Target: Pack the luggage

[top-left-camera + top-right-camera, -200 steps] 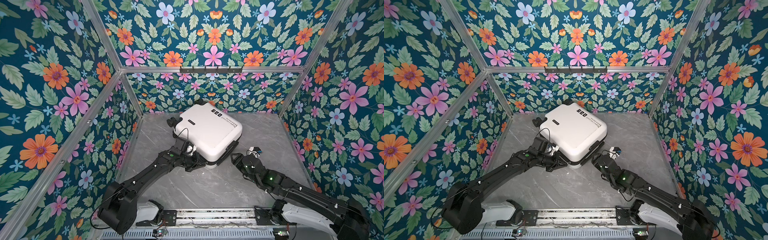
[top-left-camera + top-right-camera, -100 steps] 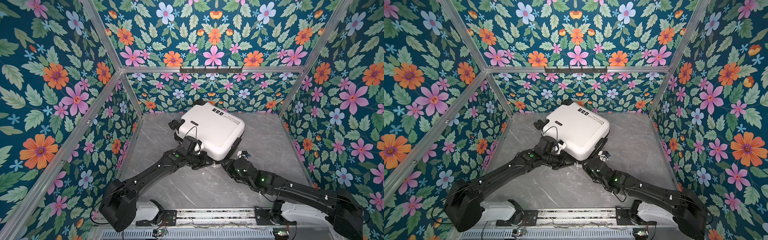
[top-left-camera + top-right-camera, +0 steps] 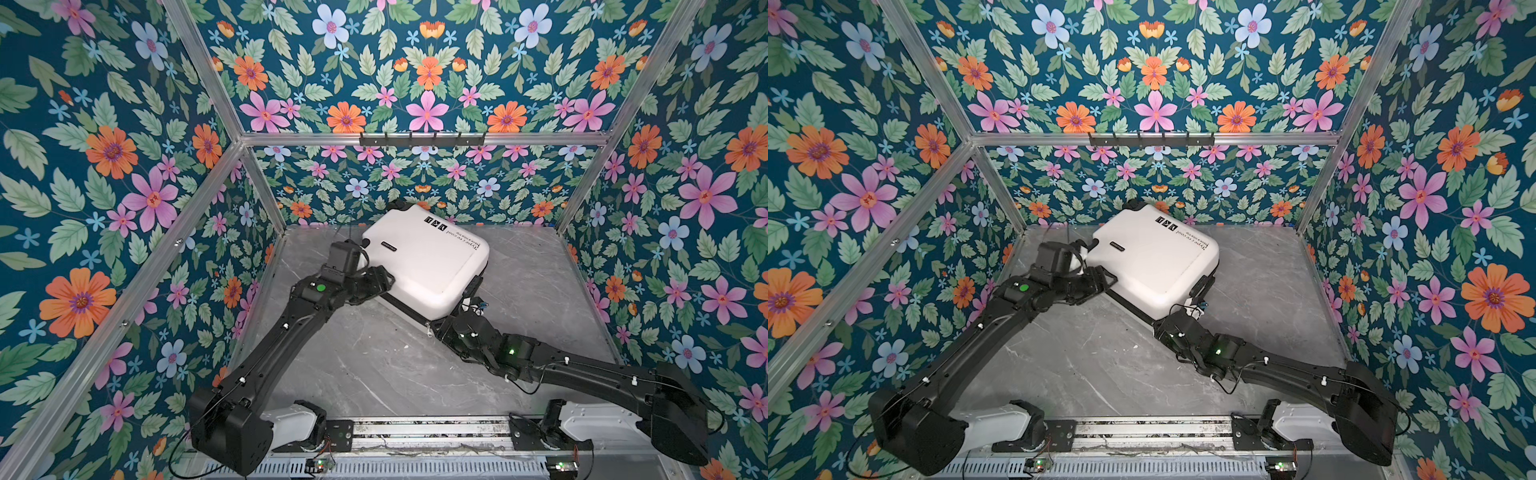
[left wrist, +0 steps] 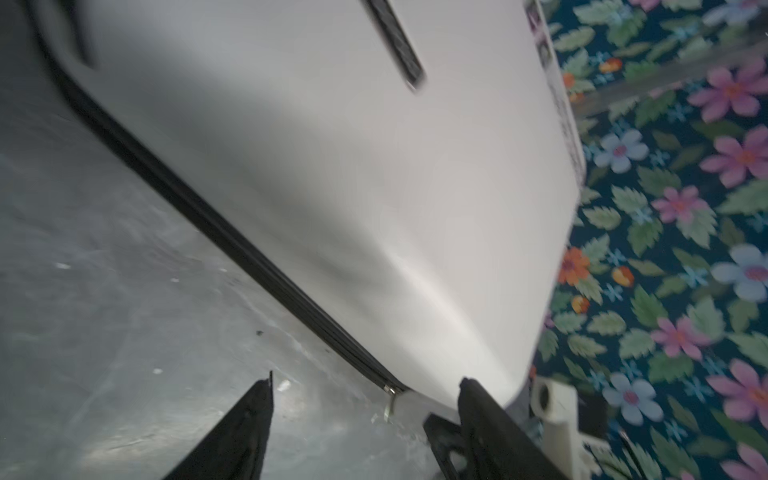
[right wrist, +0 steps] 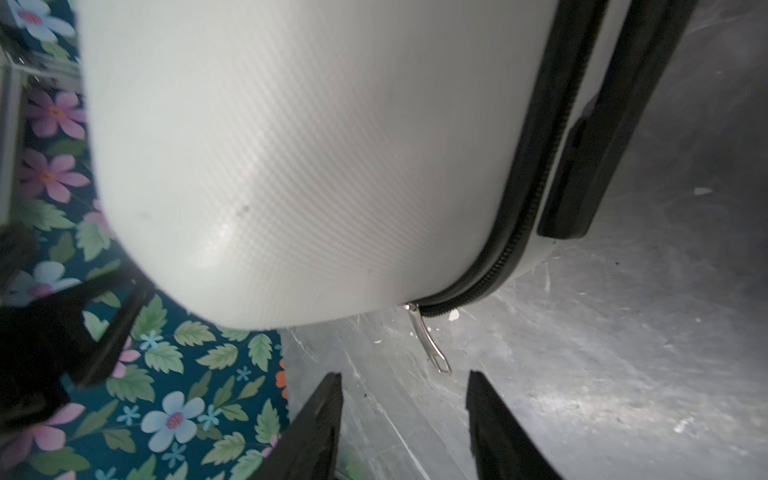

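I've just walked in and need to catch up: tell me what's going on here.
The robot is working on the white luggage, which lies flat with its lid down on the grey table. The left gripper is open at the case's near edge. The right gripper is open too, just short of the silver zipper pull at the near corner. Neither holds anything.
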You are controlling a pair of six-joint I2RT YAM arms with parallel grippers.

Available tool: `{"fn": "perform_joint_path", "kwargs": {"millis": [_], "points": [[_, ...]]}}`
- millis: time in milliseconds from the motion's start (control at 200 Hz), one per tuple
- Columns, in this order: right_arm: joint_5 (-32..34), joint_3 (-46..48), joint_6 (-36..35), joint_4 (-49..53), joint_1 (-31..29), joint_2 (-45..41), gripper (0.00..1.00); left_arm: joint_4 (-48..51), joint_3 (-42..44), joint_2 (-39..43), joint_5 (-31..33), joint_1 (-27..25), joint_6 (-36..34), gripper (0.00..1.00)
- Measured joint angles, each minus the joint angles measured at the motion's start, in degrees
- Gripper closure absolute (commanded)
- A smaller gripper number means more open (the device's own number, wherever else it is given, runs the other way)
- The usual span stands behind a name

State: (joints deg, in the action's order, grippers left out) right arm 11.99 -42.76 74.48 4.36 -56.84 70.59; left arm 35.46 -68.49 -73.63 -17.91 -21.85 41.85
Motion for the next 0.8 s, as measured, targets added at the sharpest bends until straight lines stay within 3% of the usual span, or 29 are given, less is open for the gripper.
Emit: {"fn": "perform_joint_path", "kwargs": {"millis": [105,300,545,800], "points": [[-1.4,-0.7,-4.2,0.2,0.0,1.1,0.45,2.6,-0.8,-2.3,0.7,6.2,-0.2,0.28],[-1.4,-1.2,-9.1,0.0,-0.5,2.0,0.43,0.6,1.6,-2.2,-1.2,12.1,1.7,0.28],[6.3,6.9,-11.4,-8.6,-1.6,-1.7,0.43,-3.1,4.8,-1.9,-2.1,15.7,3.1,0.28],[6.9,11.0,-9.9,-19.8,-3.4,-0.4,0.43,-7.7,8.1,-1.7,-4.5,18.8,6.0,0.29]]}}
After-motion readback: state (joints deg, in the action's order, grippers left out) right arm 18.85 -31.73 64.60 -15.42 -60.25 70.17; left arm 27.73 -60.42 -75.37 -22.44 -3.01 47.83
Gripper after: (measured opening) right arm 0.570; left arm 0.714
